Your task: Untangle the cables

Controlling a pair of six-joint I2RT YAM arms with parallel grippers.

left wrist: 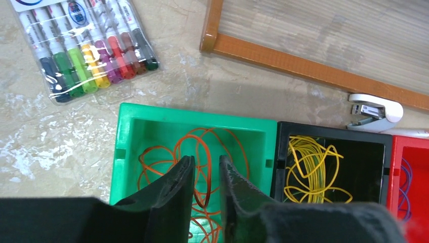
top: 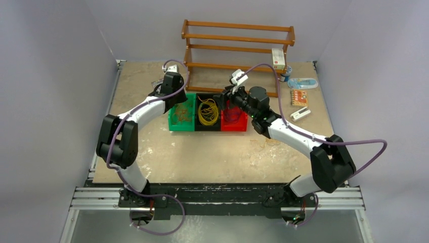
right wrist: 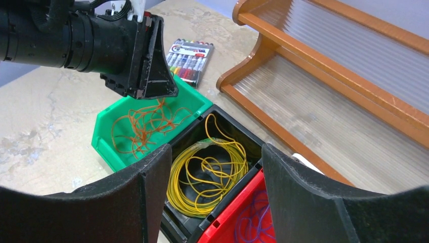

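The table [top: 212, 157] carries a wooden rack [top: 238, 38] at its far edge. In front of the rack three open bins stand side by side, touching: a green bin [left wrist: 197, 117] on the left, a black bin [left wrist: 334, 130] in the middle and a red bin [left wrist: 410, 144] on the right.

The left gripper [left wrist: 206, 161] hangs over the green bin, pointing down into it, its fingers a narrow slit apart. Whether they touch a strand I cannot tell. The right gripper [right wrist: 215, 152] hovers above the black and red bins with its fingers spread wide and nothing between them.

The cables lie sorted by colour. The orange cables [left wrist: 202, 142] sprawl in the green bin as loose, overlapping rings with no single direction. The yellow cables [right wrist: 207, 177] form a tidier oval coil in the black bin, its long axis running from the near wall toward the rack, with a few loops straying across the middle. The purple cables [right wrist: 253, 217] in the red bin are only a few thin loops, hard to make out.

A clear pack of markers [left wrist: 86, 45] lies on the table beyond the green bin, and a white stapler [left wrist: 377, 111] sits behind the black bin, just beside the rack's foot.
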